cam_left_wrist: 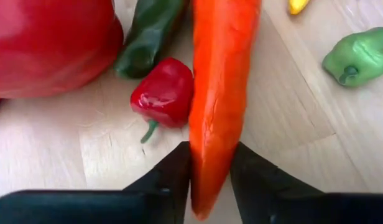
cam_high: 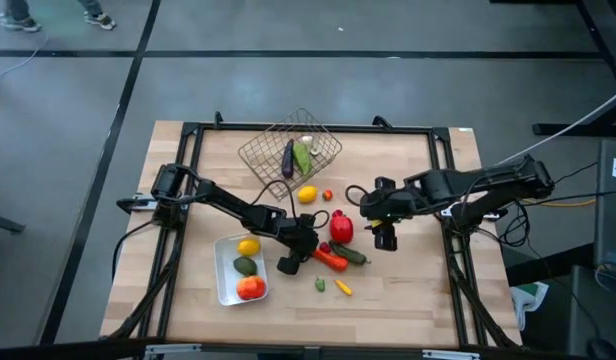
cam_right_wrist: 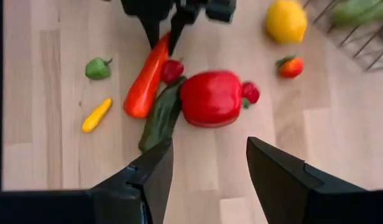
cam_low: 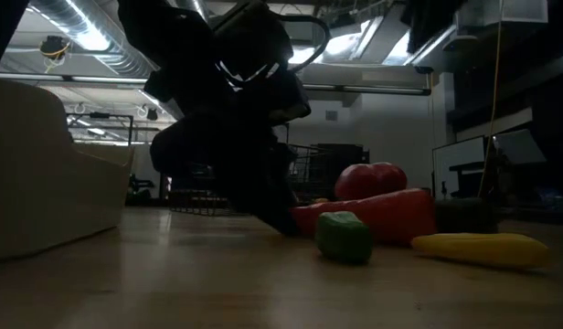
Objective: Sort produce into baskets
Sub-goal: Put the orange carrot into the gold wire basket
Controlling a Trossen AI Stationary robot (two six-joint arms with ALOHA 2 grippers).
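An orange carrot (cam_high: 331, 260) lies at the table's middle beside a big red pepper (cam_high: 340, 225), a dark green pepper (cam_high: 354, 255) and a small red chili (cam_left_wrist: 163, 93). My left gripper (cam_high: 306, 247) is shut on the carrot's left end. My right gripper (cam_high: 385, 238) is open and empty, hovering just right of the red pepper (cam_right_wrist: 210, 98). The white tray (cam_high: 224, 290) holds a lemon, an avocado and an orange tomato. The wire basket (cam_high: 260, 152) holds an eggplant, a cucumber and a garlic. My left gripper pinches the carrot's end nearest the tray (cam_left_wrist: 207, 177) between its two fingers (cam_left_wrist: 173, 180), one on each long side. The fingers slant down from the table's left and lie along the carrot. The carrot (cam_low: 382, 215) lies on the table.
A small green pepper (cam_high: 319, 285) and a small yellow pepper (cam_high: 343, 288) lie near the front of the pile. A lemon (cam_high: 307, 194) and a small tomato (cam_high: 328, 195) lie between the basket and the red pepper. A dark frame rims the table.
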